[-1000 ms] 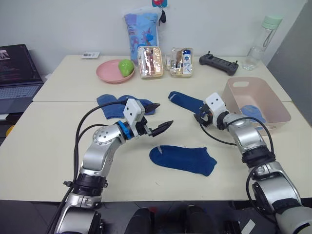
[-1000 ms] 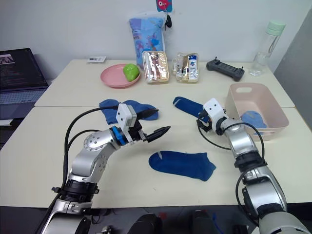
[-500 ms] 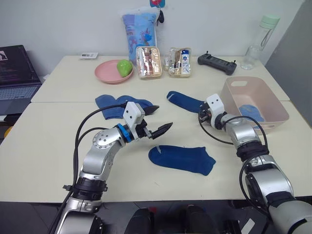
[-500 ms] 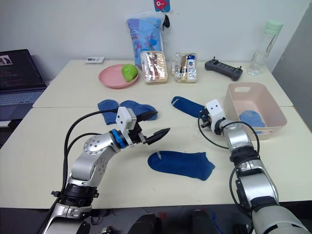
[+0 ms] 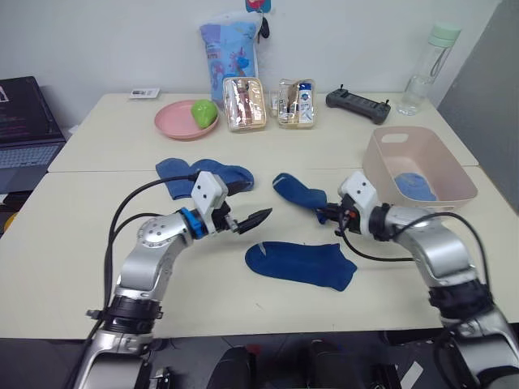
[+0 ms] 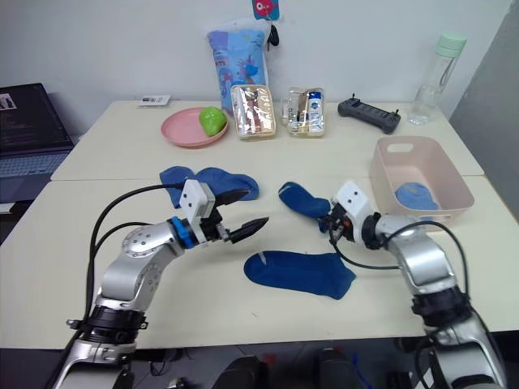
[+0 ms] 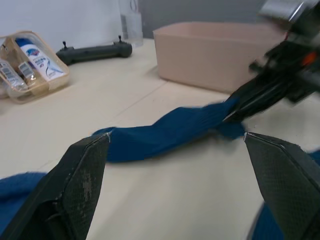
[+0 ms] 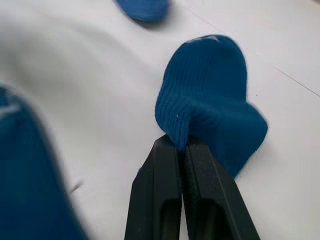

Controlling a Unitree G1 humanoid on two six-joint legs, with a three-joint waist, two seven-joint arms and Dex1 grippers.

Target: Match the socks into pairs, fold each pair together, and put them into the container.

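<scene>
Two robot arms reach over a pale surface (image 5: 81, 235) scattered with blue socks. The right end effector (image 5: 325, 215) has its two black fingers (image 8: 172, 200) pressed together on a fold of a dark blue sock (image 5: 298, 191), pinching the end nearest it, while the rest of that sock lies stretched on the surface toward the middle. The left end effector (image 5: 249, 211) hovers well above the surface with its fingers spread wide apart and nothing between them, pointing toward the pinched sock.

Just in front of both arms, another dark blue sock (image 5: 300, 263) lies flat. Behind the left arm, a pair of blue socks (image 5: 195, 174) lies bunched together. To the right, near the edge of the surface, stands a pink-beige tub (image 5: 454, 182) with a lighter blue sock (image 5: 412, 185) resting inside it.

Along the far side sit a pink plate (image 5: 174, 126) holding a green fruit (image 5: 203, 112), two clear pouches (image 5: 246, 103) of small items, a patterned light-blue bag (image 5: 229, 50), a black controller (image 5: 358, 103) and a clear water bottle (image 5: 424, 69). A laptop (image 5: 24, 130) sits at the far left.
</scene>
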